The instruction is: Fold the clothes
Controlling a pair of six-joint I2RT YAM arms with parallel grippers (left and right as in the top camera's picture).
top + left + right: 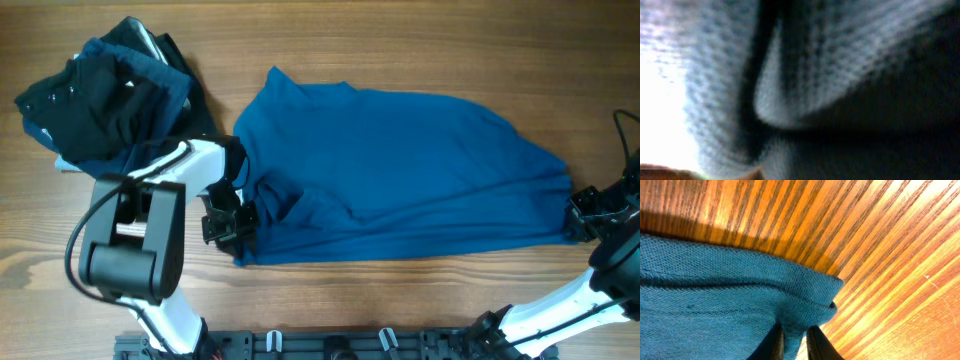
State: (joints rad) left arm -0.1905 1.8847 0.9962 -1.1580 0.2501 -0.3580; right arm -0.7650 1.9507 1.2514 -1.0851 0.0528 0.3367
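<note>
Far left of the surface [400, 40]: a heap of dark clothes [105, 95], neither arm on it. Just right of it and nearer the robot, our left claw [232, 222] is down at the left end of the blue shirt [400, 170], where the cloth bunches into wrinkles. The left wrist view is all blurred knit pressed up to the lens with no fingers visible, so we cannot tell whether that claw is pinched or slack. Our guess is it is letting go of the bunched cloth, but that's unconfirmed.

The shirt lies spread across the middle, long axis left-right, running claw to claw. Its far edge is bowed and its near edge roughly straight.

Far right: right claw [580, 215] at the shirt's right end. Its wrist view shows the fingers [772, 345] narrow, opening to release a rolled fold at the corner, bare wood just beyond.

The relation we care about: one claw on each end of the long axis, both at the near edge, with the body of the cloth lying away from the robot. We'd expect the next move to raise both claws away from the shirt, leaving it on the table.
</note>
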